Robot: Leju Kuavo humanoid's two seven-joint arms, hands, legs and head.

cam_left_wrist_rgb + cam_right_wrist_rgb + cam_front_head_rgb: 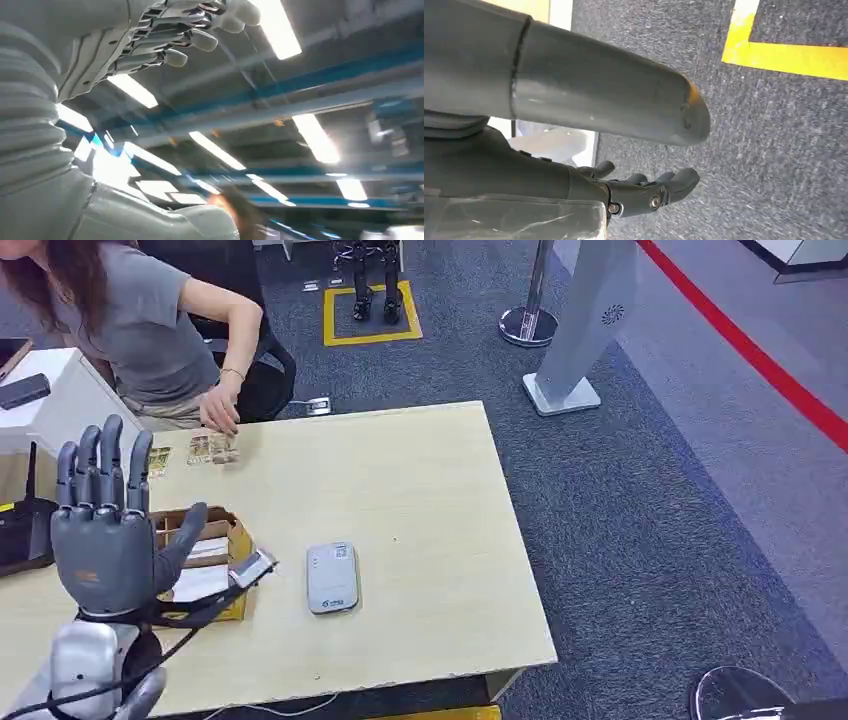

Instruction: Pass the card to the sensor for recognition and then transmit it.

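Here the left robot hand [105, 530] is hovering raised and spread, holding nothing, over the card box [205, 560] left of the sensor [332, 577] on the desk [420, 500], fitting either fetching a card or a finished handover.

No text is legible. The grey sensor [332, 577] on the counter [420, 500] bears a small logo and markings, too small to read.
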